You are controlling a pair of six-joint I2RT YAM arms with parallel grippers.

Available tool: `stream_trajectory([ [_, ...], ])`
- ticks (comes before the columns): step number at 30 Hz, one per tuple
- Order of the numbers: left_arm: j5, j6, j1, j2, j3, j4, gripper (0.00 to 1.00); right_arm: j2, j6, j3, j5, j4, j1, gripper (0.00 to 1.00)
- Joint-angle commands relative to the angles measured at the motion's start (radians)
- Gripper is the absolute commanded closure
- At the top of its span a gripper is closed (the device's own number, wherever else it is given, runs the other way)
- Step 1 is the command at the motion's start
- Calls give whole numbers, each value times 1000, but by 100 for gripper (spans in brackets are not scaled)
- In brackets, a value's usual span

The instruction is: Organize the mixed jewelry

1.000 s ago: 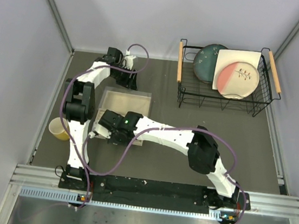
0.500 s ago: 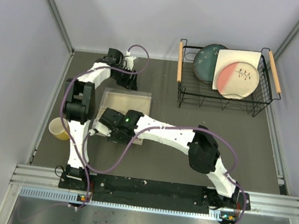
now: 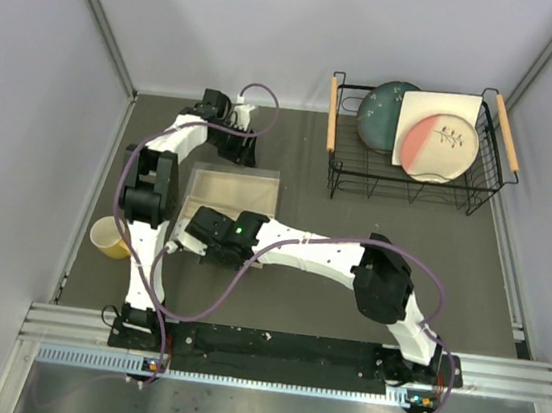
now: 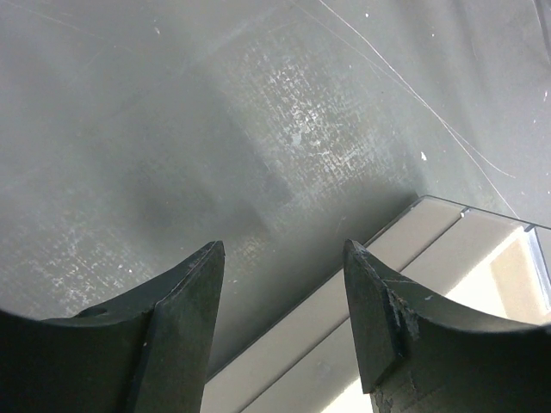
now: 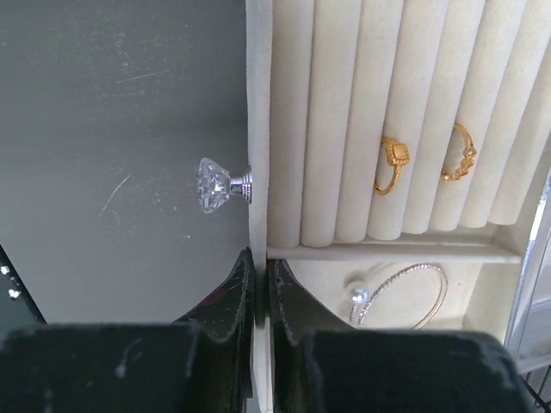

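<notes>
right pincer [image 5: 260, 265] pinches tray wall [image 5: 258, 103] beside crystal knob [image 5: 215, 184]

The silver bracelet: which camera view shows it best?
The right wrist view: the silver bracelet lies plainly in a tray compartment beside the ring rolls. In the top external view the right arm covers it; the left wrist view shows only a tray corner.

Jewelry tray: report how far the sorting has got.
Done: two gold rings stand in the roll slots, and the silver bracelet lies in the compartment beside them. In hand: the right hand is shut on the tray wall by the crystal knob; the left hand is open over the table, holding nothing. Left: no loose jewelry shows in any view, so what remains cannot be told.
</notes>
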Motion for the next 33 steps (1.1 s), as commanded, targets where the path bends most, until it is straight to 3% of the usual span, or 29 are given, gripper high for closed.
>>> stream_trajectory([
  [1,13,27,-17,22,28,-63,37,-120,5,-10,54,145,10,100],
  [18,7,40,-20,46,60,-93,37,-186,-168,-157,63,200,70,100],
  [33,19,36,-36,49,46,-102,37,-135,-150,-93,164,215,62,100],
])
